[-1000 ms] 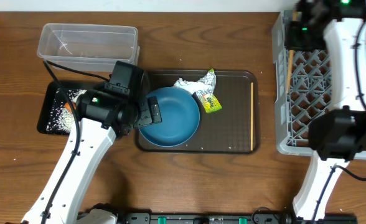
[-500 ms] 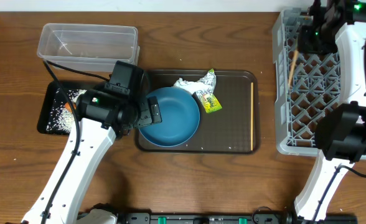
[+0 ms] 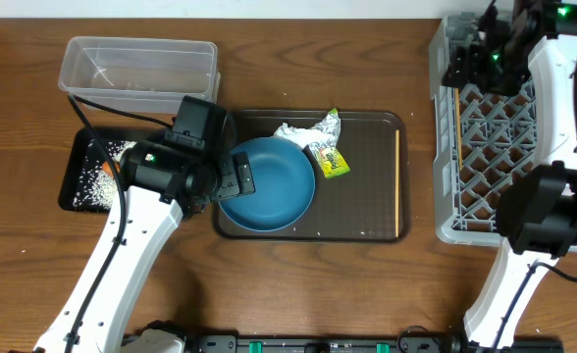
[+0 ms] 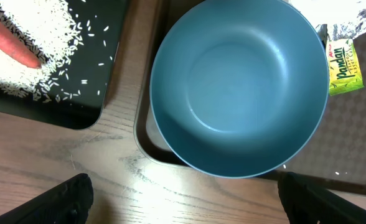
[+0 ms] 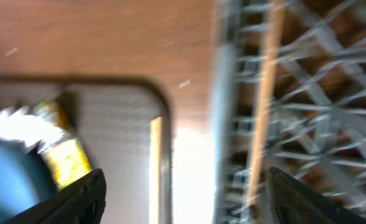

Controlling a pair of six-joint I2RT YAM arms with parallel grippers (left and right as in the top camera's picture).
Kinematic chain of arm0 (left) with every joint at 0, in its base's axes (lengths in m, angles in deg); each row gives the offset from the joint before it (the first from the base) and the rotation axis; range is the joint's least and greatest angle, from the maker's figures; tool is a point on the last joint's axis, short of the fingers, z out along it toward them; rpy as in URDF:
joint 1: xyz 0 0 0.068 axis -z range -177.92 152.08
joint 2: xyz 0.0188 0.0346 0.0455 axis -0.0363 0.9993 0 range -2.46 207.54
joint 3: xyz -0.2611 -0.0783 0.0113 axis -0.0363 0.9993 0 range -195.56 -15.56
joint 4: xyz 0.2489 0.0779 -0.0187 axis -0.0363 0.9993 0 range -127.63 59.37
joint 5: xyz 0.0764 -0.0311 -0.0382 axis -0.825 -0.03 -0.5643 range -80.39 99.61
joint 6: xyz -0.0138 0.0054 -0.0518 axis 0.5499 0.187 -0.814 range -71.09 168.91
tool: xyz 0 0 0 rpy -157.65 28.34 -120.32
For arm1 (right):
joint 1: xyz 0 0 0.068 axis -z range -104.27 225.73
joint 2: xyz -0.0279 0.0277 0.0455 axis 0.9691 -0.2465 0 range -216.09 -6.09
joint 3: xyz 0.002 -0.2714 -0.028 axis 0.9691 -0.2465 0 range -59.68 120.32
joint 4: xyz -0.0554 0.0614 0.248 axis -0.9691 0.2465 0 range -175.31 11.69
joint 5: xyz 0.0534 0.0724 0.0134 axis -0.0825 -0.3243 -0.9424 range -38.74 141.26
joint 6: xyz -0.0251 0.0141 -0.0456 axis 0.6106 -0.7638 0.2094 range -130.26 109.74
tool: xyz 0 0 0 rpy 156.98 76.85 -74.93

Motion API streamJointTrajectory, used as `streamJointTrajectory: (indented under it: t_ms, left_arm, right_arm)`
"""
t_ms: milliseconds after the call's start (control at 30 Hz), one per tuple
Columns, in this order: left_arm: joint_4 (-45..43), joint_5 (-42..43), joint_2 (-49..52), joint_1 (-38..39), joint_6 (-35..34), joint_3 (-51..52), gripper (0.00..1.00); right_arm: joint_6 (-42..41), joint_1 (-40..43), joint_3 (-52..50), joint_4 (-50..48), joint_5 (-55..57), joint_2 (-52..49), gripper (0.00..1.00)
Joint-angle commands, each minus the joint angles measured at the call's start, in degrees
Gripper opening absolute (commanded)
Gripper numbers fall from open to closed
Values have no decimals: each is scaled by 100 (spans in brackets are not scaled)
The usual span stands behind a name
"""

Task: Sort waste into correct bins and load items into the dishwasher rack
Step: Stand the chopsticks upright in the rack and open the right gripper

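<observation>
My right gripper hovers open over the far left part of the grey dishwasher rack, with nothing between its fingers. One wooden chopstick lies in the rack just below it, along the left wall, and shows in the right wrist view as a chopstick on the lattice. The other chopstick rests on the brown tray. My left gripper is open and empty at the near-left rim of the blue plate. Behind the plate lie the tissue and the wrapper.
The brown serving tray holds the plate, waste and one chopstick. To its left, the black bin holds rice and a carrot. The clear tub stands behind it.
My right gripper has opened and let go of the chopstick, which now lies in the rack by its left wall. The left arm has not moved.
</observation>
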Motion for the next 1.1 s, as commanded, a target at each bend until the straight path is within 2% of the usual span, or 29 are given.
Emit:
streamJointTrajectory:
  t_ms: [0, 200, 333, 533, 767, 1067]
  left_arm:
    - [17, -92, 11, 4, -76, 11, 98]
    - [17, -92, 11, 4, -76, 11, 98]
    - [17, -92, 11, 4, -76, 11, 98]
    - [17, -92, 11, 4, -76, 11, 98]
    - [17, -92, 11, 4, -76, 11, 98]
    - [17, -92, 11, 4, -76, 11, 98]
  right_arm:
    - [-22, -422, 129, 321, -378, 372, 82]
    - [-1102, -1300, -343, 741, 1473, 352, 79]
    - [-1615, -1858, -955, 726, 2002, 352, 79]
    - [-2218, -2216, -1985, 251, 2031, 352, 75]
    - [-2192, -2251, -3029, -514, 1563, 352, 74]
    - [-2022, -2251, -3845, -1325, 1285, 352, 73]
